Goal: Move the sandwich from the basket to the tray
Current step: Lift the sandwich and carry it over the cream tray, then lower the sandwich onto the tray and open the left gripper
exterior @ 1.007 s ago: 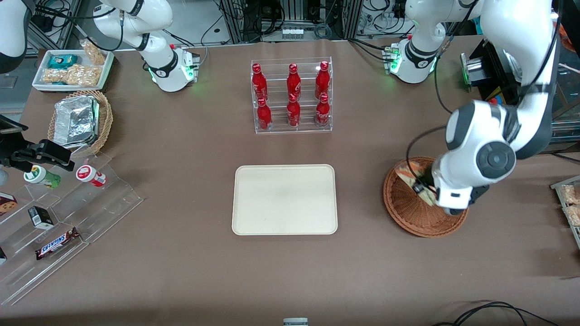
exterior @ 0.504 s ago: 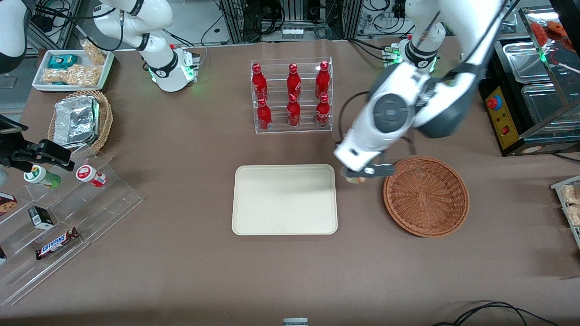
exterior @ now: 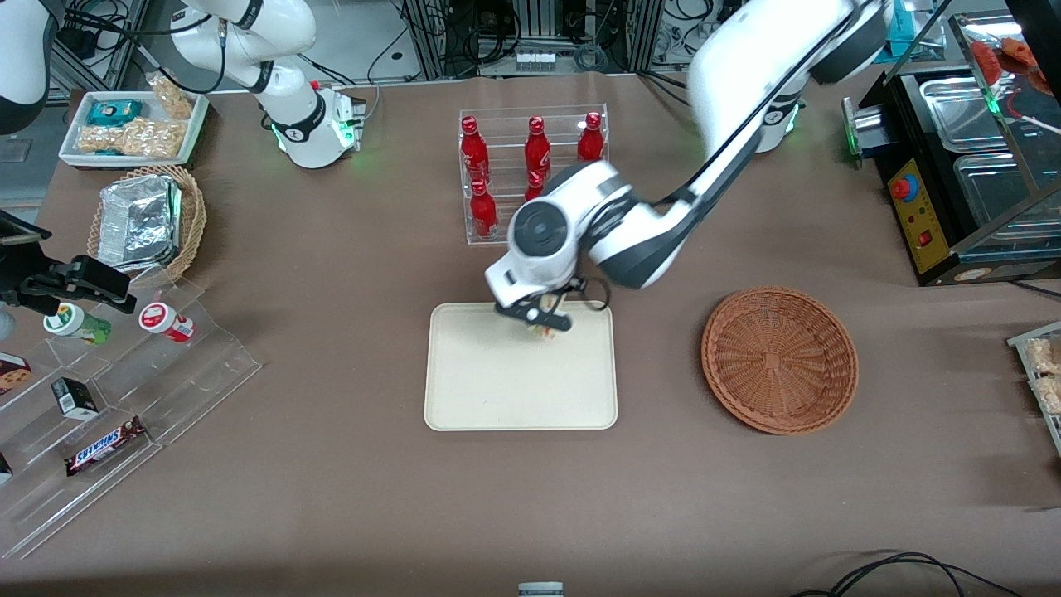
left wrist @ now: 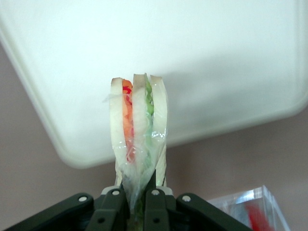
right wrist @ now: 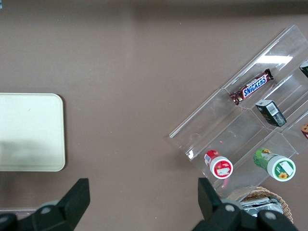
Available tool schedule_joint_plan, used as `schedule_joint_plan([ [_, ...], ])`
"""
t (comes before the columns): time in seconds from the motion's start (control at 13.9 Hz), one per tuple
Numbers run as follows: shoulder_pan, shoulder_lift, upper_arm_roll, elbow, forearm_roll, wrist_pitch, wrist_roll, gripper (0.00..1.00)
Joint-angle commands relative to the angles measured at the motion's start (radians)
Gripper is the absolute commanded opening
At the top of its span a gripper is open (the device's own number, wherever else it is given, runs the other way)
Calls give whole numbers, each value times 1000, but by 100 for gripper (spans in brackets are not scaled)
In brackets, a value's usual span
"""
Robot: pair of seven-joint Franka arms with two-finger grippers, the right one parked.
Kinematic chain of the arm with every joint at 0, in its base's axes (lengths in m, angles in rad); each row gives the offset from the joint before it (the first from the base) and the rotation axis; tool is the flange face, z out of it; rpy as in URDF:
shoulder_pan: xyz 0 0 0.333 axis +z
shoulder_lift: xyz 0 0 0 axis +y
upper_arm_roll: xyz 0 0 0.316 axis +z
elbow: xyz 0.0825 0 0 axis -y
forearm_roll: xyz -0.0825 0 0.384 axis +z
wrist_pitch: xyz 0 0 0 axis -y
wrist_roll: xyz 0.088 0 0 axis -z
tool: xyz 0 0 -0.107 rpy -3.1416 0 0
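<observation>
End effector: you see it clamped on the sandwich, above the tray's edge farthest from the front camera.
Sandwich: held clear of the tray.
Basket: on the worktop beside the tray.

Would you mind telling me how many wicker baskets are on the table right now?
2. The reddish-brown basket lies toward the working arm's end; the tan basket with foil lies toward the parked arm's end. The claw holds the sandwich above the tray.
</observation>
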Motion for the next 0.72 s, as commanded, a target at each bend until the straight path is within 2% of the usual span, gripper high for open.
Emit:
schedule_joint_plan([
  [0.0, -104, 208, 65, 252, 50, 67, -104, 11],
  [0.22, -138, 239, 107, 250, 50, 189, -136, 12],
  [0.36, -149, 242, 139, 249, 50, 190, -150, 19],
  [0.43, -149, 242, 140, 249, 50, 189, -176, 37],
  [0.5, -149, 238, 142, 249, 51, 189, -234, 78],
  [0.58, -147, 227, 142, 249, 53, 186, -274, 100],
  [0.65, -146, 210, 142, 249, 59, 175, -285, 100],
])
